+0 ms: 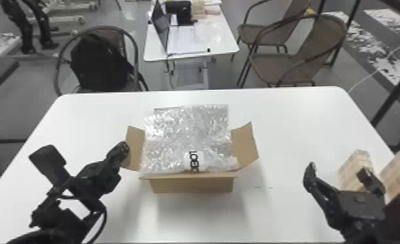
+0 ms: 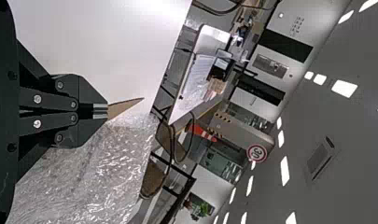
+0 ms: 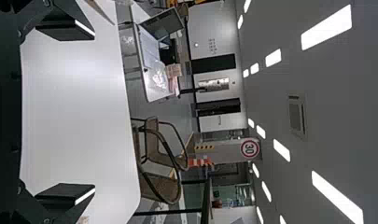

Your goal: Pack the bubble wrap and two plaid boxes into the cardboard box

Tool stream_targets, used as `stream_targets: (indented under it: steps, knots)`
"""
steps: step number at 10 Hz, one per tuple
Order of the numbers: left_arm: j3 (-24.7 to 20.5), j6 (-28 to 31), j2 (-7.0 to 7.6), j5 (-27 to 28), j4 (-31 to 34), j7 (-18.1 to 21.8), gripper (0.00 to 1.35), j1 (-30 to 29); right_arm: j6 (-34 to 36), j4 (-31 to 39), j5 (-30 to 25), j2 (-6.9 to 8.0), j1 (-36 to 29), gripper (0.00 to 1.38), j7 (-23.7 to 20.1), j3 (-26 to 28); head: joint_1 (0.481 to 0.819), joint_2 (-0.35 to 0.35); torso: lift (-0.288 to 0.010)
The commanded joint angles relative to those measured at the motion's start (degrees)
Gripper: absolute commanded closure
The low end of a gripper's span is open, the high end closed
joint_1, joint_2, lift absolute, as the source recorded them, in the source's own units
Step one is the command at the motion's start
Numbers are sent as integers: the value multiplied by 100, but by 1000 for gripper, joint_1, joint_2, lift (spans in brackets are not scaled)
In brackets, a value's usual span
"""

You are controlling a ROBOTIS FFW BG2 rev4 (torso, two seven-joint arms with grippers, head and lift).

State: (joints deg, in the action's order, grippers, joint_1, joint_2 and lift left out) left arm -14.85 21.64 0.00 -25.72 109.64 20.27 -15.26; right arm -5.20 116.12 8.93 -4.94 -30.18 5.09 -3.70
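Glistening bubble wrap (image 1: 176,139), clear and crinkled, left hand (image 1: 123,148) narrow, right hand (image 1: 337,170) wide

The left arm (image 1: 53,214) was black, with a thin dark cable (image 1: 105,216); silver screws (image 2: 37,99) dotted the black linkage (image 2: 53,122) of its claw (image 1: 123,147).

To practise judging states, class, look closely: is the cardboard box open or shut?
Open: the cardboard box has its two side flaps spread outward, and bubble wrap, not cardboard, lies across its top.
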Motion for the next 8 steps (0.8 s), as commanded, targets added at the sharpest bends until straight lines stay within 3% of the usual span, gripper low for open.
stream_targets:
  steps: [1, 2, 5, 8]
  knots:
    - [-27, -46, -15, -39, 13, 3, 1208, -30, -341, -231, 118, 37, -366, 145, 80, 142, 695, 50, -109]
    - [-45, -73, -15, -56, 13, -6, 1208, -74, -412, -327, 100, 54, -498, 144, 291, 247, 695, 43, -109]
    - [-36, -73, -15, -65, 13, -6, 1208, -65, -447, -749, -14, 195, -375, 144, 291, 766, 695, -20, -109]
    - [-45, -73, -15, -65, 13, -6, 1208, -74, -438, -1276, 258, 195, -23, 145, 54, 1108, 695, -67, -109]
